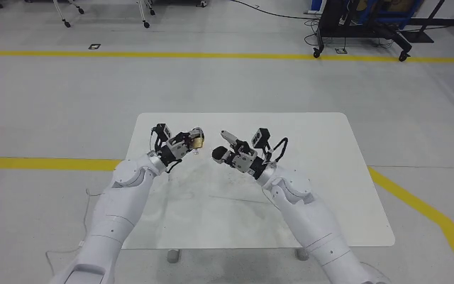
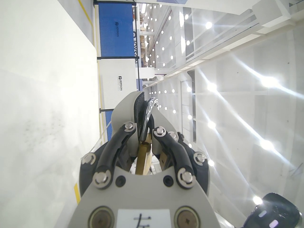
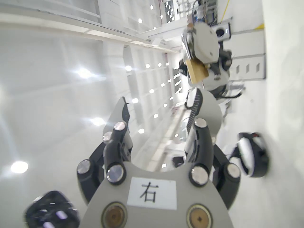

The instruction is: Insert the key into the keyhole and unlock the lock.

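Grey workshop floor crossed by a yellow line (image 1: pixel 213 55) surrounds the white desk (image 1: pixel 319 142), and a dark wheeled frame (image 1: pixel 365 32) stands on the floor beyond the desk's far right side. Over the far left part of the desk, the left gripper (image 1: pixel 196 139) is raised above the surface with its jaws clenched on the lock (image 1: pixel 194 144), a brass padlock held off the desk. In the left wrist view the lock's silvery shackle (image 2: pixel 151 106) is pinched between the two jaws, one of them faced with a dark ribbed pad (image 2: pixel 140 110), and the brass body (image 2: pixel 143 154) sits further back between the linkages toward the wrist. To the right, the right gripper (image 1: pixel 220 143) is also raised over the desk and points toward the left one, near it but apart from it, with a gap between the two. Its jaws are released and spread wide. The right wrist view looks out between these spread jaws, and farther off it shows the left gripper (image 3: pixel 193 46) with the brass body of the lock (image 3: pixel 196 71) sticking out of its grasp, tilted.
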You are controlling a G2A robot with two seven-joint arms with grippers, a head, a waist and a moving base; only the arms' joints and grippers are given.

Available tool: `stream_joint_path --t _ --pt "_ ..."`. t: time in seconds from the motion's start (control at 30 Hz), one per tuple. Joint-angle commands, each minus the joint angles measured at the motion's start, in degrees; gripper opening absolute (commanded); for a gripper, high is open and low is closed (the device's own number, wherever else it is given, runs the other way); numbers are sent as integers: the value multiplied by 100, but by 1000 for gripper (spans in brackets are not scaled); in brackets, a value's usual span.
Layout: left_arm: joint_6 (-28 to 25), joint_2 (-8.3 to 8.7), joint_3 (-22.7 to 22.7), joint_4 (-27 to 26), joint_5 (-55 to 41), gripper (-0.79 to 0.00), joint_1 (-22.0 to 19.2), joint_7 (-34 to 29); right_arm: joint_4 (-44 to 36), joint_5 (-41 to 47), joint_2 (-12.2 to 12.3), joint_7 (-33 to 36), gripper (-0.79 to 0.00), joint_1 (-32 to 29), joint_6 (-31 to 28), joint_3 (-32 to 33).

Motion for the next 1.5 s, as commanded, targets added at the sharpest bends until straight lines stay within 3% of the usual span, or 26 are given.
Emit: stream_joint_path --t 0.0,0.1,0.2,0.33,0.5,0.9,0.93,1.0,1.03,1.07,1.27,1.47 --pt "-10 10 143 -74 512 -785 12 64 -418 -917 106 -248 0 -187 -332 382" --pt "62 28 403 -244 1359 -785 31 140 -1079 -2505 287 -820 0 -590 -589 1080" --pt "308 26 714 -442 2139 -785 17 185 -1733 -3355 416 -1308 0 -1101 -477 1844" --pt "839 -31 1063 -611 2635 -785 -49 388 -1733 -3355 416 -1308 0 -1101 -477 1844" --pt "1742 -176 1521 -678 3138 -785 -221 1151 -1733 -3355 416 -1308 0 -1101 -477 1844" --pt "2017 -330 1905 -636 3358 -785 -172 1588 -1733 -3355 416 -1308 0 -1101 -477 1844" --pt "2034 -328 1925 -635 3443 -665 -173 1581 -1733 -3355 416 -1308 0 -1101 -477 1844" --pt "2126 -318 1953 -654 3594 -314 -176 1493 -1733 -3355 416 -1308 0 -1101 -477 1844" --pt "2180 -307 1969 -693 3710 -99 -187 1432 -1733 -3355 416 -1308 0 -1101 -477 1844" --pt "2250 -293 1969 -736 3819 0 -188 1390 -1733 -3355 416 -1308 0 -1101 -477 1844" --pt "2622 -129 1839 -1279 4629 0 -150 961 -1733 -3355 416 -1308 0 -1101 -477 1844" --pt "2287 133 909 -2462 4522 0 418 1005 -1733 -3355 416 -1308 0 -1101 -477 1844"
